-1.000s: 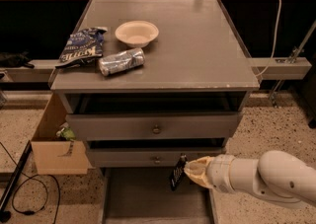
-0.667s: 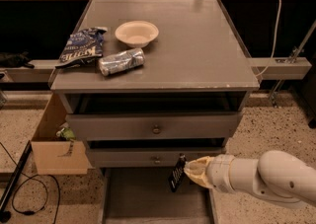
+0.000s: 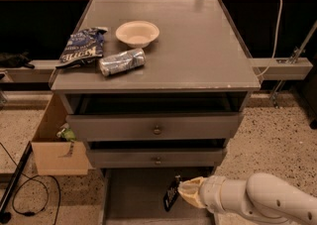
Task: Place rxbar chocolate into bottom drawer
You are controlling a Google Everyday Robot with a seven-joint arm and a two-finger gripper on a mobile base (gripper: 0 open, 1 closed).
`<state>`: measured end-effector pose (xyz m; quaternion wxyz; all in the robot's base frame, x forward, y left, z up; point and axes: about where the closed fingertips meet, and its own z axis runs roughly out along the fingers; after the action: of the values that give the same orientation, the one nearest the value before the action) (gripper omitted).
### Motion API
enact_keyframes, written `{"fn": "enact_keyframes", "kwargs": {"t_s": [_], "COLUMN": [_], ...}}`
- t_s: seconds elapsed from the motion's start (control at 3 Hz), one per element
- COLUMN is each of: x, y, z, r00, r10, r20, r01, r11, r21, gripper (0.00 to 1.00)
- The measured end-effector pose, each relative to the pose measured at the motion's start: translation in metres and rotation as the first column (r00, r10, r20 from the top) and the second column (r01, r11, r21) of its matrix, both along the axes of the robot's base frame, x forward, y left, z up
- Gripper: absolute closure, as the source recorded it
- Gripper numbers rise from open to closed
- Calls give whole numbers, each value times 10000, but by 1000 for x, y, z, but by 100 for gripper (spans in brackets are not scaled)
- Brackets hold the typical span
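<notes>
One view only, from above and in front of the grey flat-topped bench cabinet point(image 3: 198, 45). On its top, toward the front-left corner: crinkled blue-and-white chip bag point(image 3: 81, 48) against the left edge, crushed silver can point(image 3: 122, 62) just beside it and nearer the front edge, shallow cream bowl point(image 3: 137, 33) behind the can, well in from the back edge. Under the front edge, two grey drawers with small round knobs point(image 3: 157, 130), one above the other; under those, the wide shallow grey bottom drawer point(image 3: 133, 196), pulled out far. Below the front edge, toward the front-right corner, cream-tipped two-finger gripper point(image 3: 182, 193) on a white arm point(image 3: 267, 204) reaching in from the right, fingers clamped on the right edge of the small flat black chocolate rxbar point(image 3: 171, 195), held on end, tilted, above the right part of the drawer floor and apparently not touching it. Judged close to the release step. Risks from here: letting go with the bar on end, so a bounce or a lean against the drawer's right wall; opening too near that right rim, so a landing on the rim or outside on the speckled floor point(image 3: 277, 140); pulling out too steeply, so a knock on the knobbed drawer front just above.
</notes>
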<state>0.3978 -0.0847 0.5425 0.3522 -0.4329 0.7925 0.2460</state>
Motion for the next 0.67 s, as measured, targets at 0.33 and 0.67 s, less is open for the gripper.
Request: {"fn": "enact_keyframes", "kwargs": {"t_s": [0.33,0.67], "x": [-18,-13], "y": [0,2], "z": [-36,-62], "r00": [9983,9968], "r10": [-309,-368], "r20": [-494,-707], "r01": [319,397], "r11": [9993,9984], "r21": [200,393], "gripper": [100,100]}}
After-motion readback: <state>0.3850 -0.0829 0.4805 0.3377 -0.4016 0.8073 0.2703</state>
